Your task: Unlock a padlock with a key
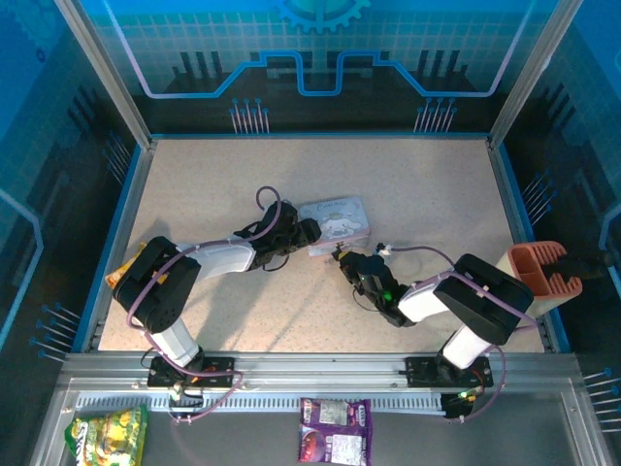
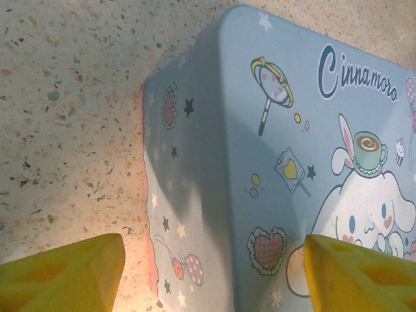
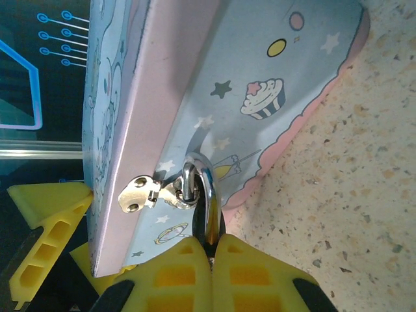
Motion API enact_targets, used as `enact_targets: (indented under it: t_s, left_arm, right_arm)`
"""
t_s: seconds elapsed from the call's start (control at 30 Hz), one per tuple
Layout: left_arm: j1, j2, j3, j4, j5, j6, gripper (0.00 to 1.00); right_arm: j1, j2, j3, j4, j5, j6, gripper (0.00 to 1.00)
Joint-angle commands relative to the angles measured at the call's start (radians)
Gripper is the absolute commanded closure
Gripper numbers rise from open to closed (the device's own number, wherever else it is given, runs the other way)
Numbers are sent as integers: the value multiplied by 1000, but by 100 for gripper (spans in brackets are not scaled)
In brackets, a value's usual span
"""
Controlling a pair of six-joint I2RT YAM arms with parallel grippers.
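On my right wrist feed, nearest the lens, the yellow pads [image 3: 175,279] of my right claw [image 3: 212,250] are pressed together on the padlock [image 3: 208,205]. Its silvery shackle rises out of the seam between them, and its dark body is mostly hidden there. The shackle passes through the small silver hasp [image 3: 146,193] on the side wall of the pale blue Cinnamoroll tin [image 3: 260,71], which sits on the speckled worktop [image 3: 364,195].

On my left wrist feed, my left claw [image 2: 211,276] is spread wide. One yellow finger is low on the left over the worktop, and the other is low on the right over the lid. The tin's corner lies between them. I cannot tell whether either finger touches it.

From the overhead camera, the tin lies near the middle of the worktop. My left claw is at its left end and my right claw at its near edge, where the padlock is too small to make out. A green snack packet [image 1: 107,435] and a purple snack packet [image 1: 335,427] lie on the near ledge in front of the arm bases. An orange container [image 1: 543,267] stands at the right rim.
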Motion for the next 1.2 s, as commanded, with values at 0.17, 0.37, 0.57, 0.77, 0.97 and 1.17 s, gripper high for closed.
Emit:
enact_targets:
  t_s: [0.17, 0.37, 0.57, 0.77, 0.97, 1.17]
  left_arm:
    - [6, -4, -13, -142, -40, 20, 26]
    - [6, 10, -4, -146, -34, 21, 26]
    - [5, 6, -14, -147, -40, 21, 26]
    - [5, 10, -11, -144, -33, 19, 26]
    - [2, 12, -18, -135, -32, 15, 26]
    - [0, 18, -26, -122, -28, 7, 26]
  right_arm:
    - [-47, -91, -9, -185, 19, -51, 100]
    - [-65, -112, 82, -409, -62, -145, 100]
    - [-79, -115, 104, -539, -47, -173, 100]
    - [-94, -107, 118, -528, -63, -166, 100]
    - [-131, -80, 24, -222, -133, -33, 100]
    - [-123, -128, 7, -193, -83, 31, 100]
